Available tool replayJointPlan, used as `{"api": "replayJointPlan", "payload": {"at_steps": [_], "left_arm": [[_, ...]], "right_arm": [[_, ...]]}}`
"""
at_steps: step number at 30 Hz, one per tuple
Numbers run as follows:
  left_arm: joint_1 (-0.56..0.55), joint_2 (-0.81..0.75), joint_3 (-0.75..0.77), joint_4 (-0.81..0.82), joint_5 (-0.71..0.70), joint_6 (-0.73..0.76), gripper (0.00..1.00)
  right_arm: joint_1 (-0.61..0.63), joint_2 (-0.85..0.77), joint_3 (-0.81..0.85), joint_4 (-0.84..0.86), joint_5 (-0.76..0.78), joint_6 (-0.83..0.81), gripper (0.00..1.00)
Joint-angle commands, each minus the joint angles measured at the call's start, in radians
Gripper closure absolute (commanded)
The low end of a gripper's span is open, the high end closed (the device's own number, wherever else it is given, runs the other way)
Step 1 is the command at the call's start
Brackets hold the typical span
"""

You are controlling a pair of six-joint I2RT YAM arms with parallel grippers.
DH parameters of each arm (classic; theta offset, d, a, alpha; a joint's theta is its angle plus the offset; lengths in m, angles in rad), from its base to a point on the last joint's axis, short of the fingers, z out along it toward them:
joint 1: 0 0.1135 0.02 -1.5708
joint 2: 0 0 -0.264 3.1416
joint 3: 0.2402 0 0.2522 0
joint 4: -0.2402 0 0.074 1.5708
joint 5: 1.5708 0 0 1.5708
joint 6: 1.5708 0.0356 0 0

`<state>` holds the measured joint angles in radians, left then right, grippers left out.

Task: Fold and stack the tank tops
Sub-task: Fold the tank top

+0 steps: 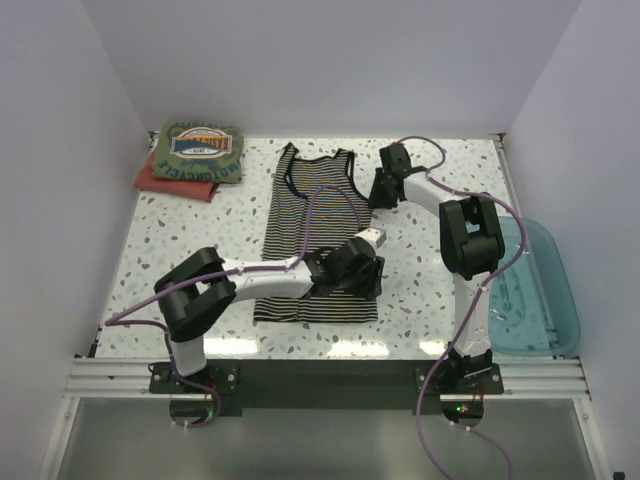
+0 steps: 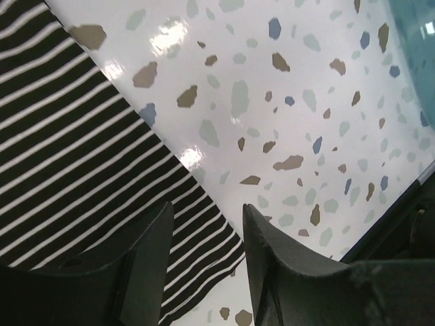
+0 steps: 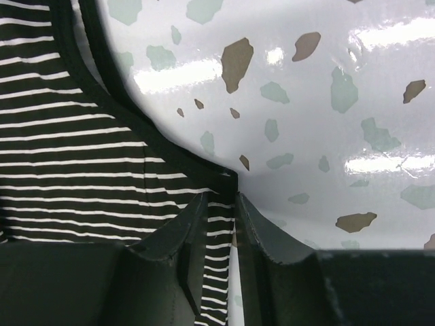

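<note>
The striped tank top point(image 1: 310, 230) lies flat mid-surface point(image 1: 430, 290), its left side already folded inward, well apart from the folded olive top point(image 1: 200, 152). The right gripper point(image 3: 219, 204) is slightly open at its side edge below the armhole; the left gripper point(image 2: 207, 217) straddles the hem corner, jaws released. Another fold appears to be under preparation; next, the left jaws must be closed on the hem.

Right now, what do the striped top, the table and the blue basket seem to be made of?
The striped top: soft matte cloth, likely knit; it lies limp. The table: hard, glossy, speckled like terrazzo, perhaps stone or laminate; lamps glare off it. The basket: translucent blue plastic, likely; light shows through.
</note>
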<state>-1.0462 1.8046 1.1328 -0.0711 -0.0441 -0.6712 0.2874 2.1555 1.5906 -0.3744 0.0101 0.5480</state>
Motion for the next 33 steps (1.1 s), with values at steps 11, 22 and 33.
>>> {"api": "replayJointPlan", "payload": {"at_steps": [11,22,33], "left_arm": [[-0.143,0.082,0.039,-0.079,-0.146,-0.031,0.53],[-0.173,0.125,0.082,-0.13,-0.195,-0.034,0.67],[-0.173,0.009,-0.002,-0.154,-0.211,-0.034,0.96]], "right_arm": [[-0.002,-0.003,-0.035,0.019,0.041,0.004,0.87],[-0.004,-0.003,-0.04,0.017,0.05,-0.006,0.83],[-0.007,-0.078,-0.073,0.011,0.067,-0.023,0.7]]}}
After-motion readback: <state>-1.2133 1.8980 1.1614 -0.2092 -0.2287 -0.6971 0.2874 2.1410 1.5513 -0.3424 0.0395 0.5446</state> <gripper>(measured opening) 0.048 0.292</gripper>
